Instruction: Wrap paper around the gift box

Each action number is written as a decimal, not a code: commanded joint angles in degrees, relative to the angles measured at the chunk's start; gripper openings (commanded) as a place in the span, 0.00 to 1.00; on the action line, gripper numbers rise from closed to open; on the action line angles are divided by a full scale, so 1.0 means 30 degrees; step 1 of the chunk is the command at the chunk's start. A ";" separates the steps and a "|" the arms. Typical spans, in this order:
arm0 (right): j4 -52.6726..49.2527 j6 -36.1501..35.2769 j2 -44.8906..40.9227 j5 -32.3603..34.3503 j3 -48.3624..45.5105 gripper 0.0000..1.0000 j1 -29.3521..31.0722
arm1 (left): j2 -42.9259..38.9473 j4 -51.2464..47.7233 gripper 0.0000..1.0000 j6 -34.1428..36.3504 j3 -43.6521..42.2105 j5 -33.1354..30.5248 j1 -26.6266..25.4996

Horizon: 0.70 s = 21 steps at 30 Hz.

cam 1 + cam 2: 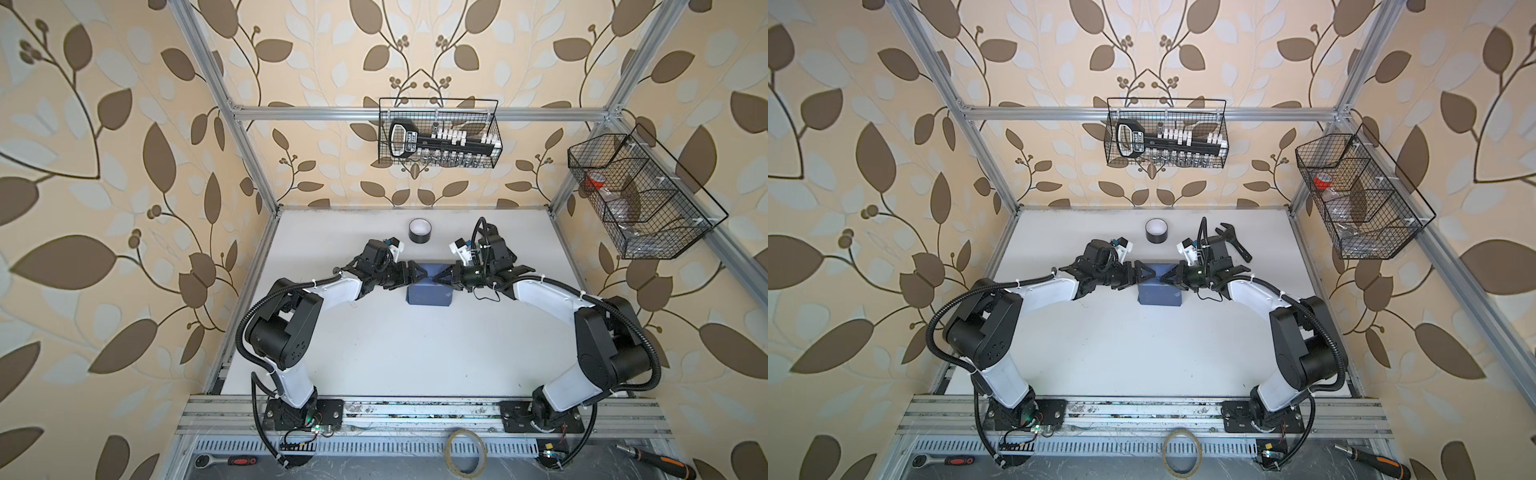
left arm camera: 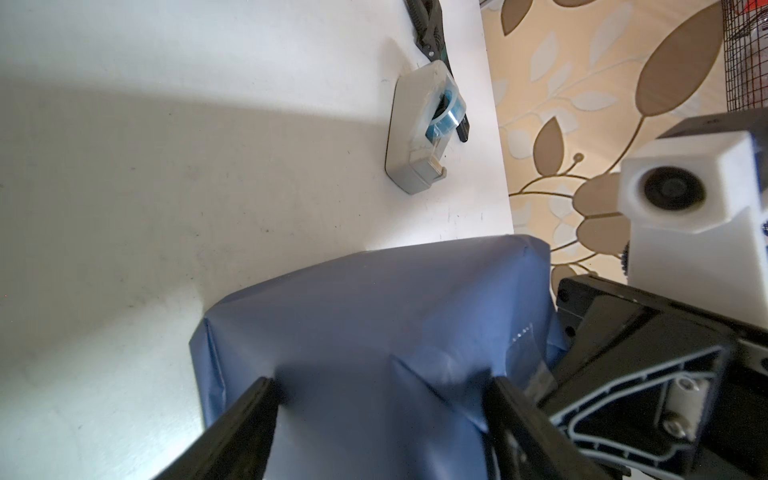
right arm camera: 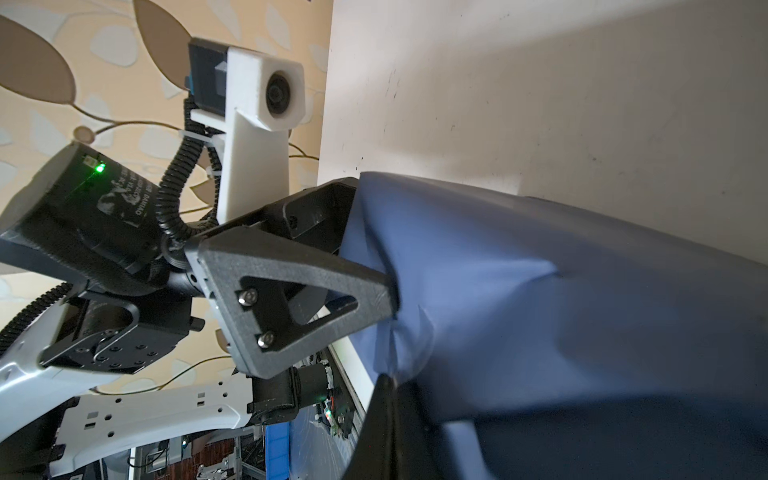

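The paper, slate-blue side out, is covering the gift box completely and sitting folded around it near the middle of the counter. At its 9 o'clock end the left gripper is holding its jaws spread wide, fingertips touching the paper. At 3 o'clock the right gripper is pressing its closed tip against the paper. A black tape roll is lying at 12 o'clock, and a black wrench at 1 o'clock.
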 commanded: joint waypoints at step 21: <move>-0.2732 -0.1514 0.1726 0.2157 -0.0473 0.00 0.0058 | -0.0876 -0.0575 0.90 0.0717 0.0773 -0.0909 -0.0073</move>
